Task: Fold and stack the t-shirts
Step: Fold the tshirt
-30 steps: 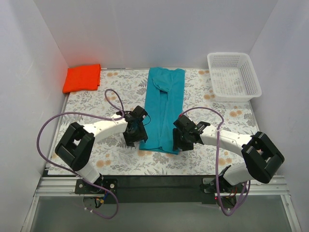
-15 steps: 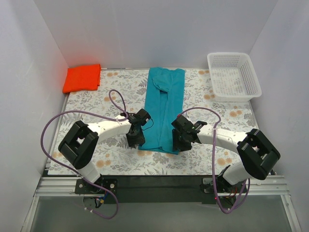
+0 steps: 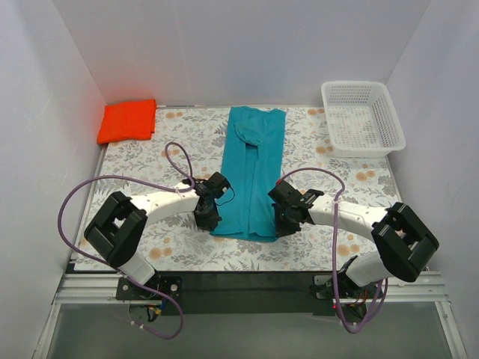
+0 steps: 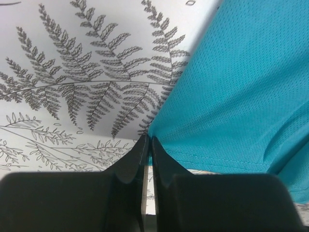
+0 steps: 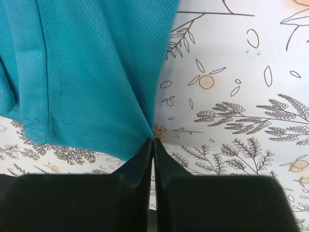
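Note:
A teal blue t-shirt (image 3: 251, 176) lies as a long narrow strip down the middle of the table, sides folded in. My left gripper (image 3: 209, 222) is shut on its near left hem corner (image 4: 153, 135); my right gripper (image 3: 282, 226) is shut on its near right hem corner (image 5: 147, 134). Both corners rise a little off the table in the wrist views. The teal blue t-shirt (image 4: 231, 92) fills the right of the left wrist view, and the teal blue t-shirt (image 5: 87, 67) fills the left of the right wrist view. An orange-red t-shirt (image 3: 128, 120) sits folded at the far left.
A white mesh basket (image 3: 361, 117) stands at the far right corner. The table carries a floral-print cloth (image 3: 150, 157). White walls close in the left, back and right. Purple cables loop over both arms near the front edge.
Both grippers have closed on the near hem corners of the teal shirt. The near hem has shifted slightly and the shirt's near end looks slightly wider.

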Action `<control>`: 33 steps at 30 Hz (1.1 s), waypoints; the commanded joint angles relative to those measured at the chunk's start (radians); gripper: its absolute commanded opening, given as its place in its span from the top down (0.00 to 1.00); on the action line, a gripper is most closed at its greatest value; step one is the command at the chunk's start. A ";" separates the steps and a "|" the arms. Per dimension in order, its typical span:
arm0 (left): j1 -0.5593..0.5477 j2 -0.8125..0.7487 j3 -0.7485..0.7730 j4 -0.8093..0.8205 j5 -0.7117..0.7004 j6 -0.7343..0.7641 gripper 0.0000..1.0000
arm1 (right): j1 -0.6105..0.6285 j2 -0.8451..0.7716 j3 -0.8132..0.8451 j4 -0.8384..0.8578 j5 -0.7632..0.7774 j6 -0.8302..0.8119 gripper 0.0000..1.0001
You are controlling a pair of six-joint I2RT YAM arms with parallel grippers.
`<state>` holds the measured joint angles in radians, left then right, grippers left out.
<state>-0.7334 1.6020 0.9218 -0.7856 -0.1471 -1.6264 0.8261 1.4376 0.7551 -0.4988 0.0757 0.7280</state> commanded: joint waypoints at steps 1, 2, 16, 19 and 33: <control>-0.004 -0.074 -0.027 -0.043 -0.011 0.016 0.97 | 0.004 -0.045 -0.013 -0.046 0.016 -0.022 0.94; -0.004 -0.082 -0.032 -0.043 0.004 0.013 0.97 | 0.004 -0.046 -0.013 -0.043 0.010 -0.024 0.91; -0.004 -0.200 0.003 -0.121 0.060 -0.016 0.51 | 0.010 -0.091 0.018 0.002 -0.139 0.001 0.57; -0.004 -0.208 0.000 -0.115 0.081 -0.015 0.40 | 0.013 -0.079 -0.003 0.020 -0.175 0.010 0.57; -0.004 -0.094 -0.077 -0.044 0.116 0.013 0.50 | 0.016 -0.003 -0.074 0.066 -0.212 0.034 0.60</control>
<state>-0.7345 1.5120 0.8600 -0.8406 -0.0402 -1.6196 0.8337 1.4197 0.7021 -0.4461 -0.1310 0.7528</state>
